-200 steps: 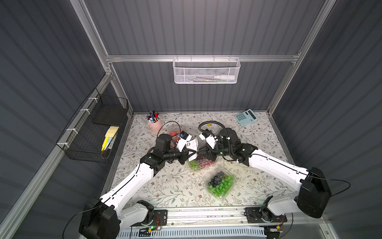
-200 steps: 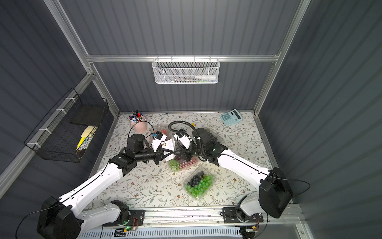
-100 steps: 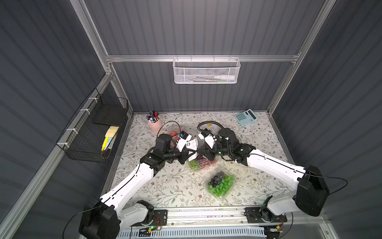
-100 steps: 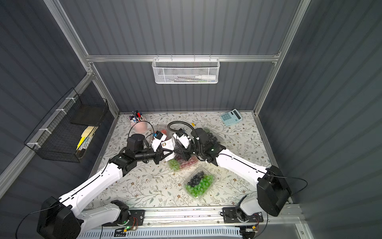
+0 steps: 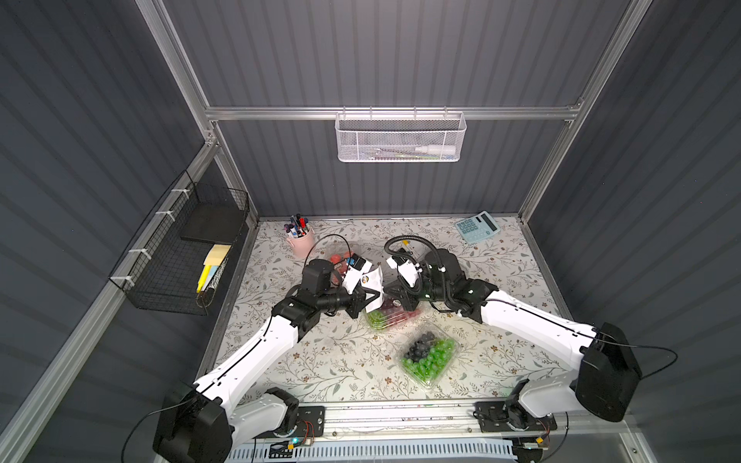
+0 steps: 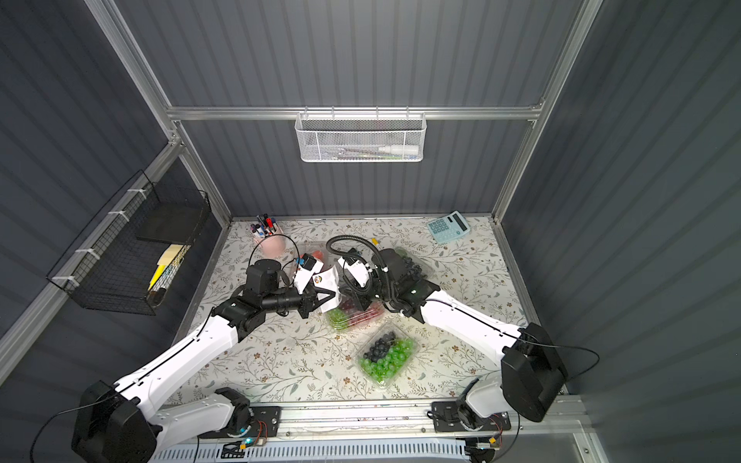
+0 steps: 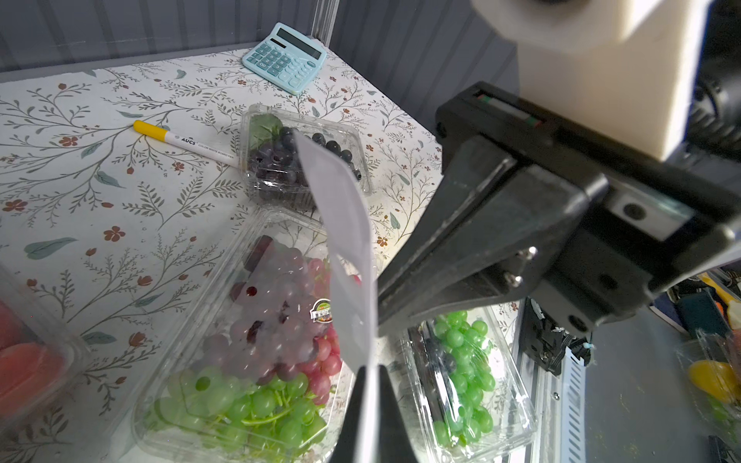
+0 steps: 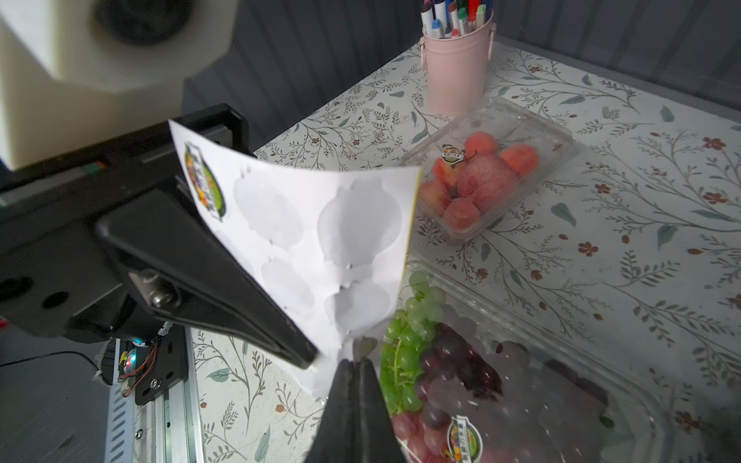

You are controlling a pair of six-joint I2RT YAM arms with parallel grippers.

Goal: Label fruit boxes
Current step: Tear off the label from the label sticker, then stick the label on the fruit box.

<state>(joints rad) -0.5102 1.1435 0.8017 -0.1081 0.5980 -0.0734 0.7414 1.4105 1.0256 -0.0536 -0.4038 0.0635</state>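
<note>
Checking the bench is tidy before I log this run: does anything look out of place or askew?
A yellow-capped marker lies loose on the table beside the blueberry box, while the other pens stand in the pink cup. The sticker sheet in the left end effector is curled. Nothing looks spilled.

Sticker sheet (image 5: 373, 282) above grape box (image 5: 387, 316), calculator (image 5: 477, 227) behind.

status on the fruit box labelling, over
Left gripper shut on sticker sheet; right gripper shut at its edge. Strawberry box, red-green grape box labelled; blueberry box, green-grape box show none. Nothing blocking.
</note>
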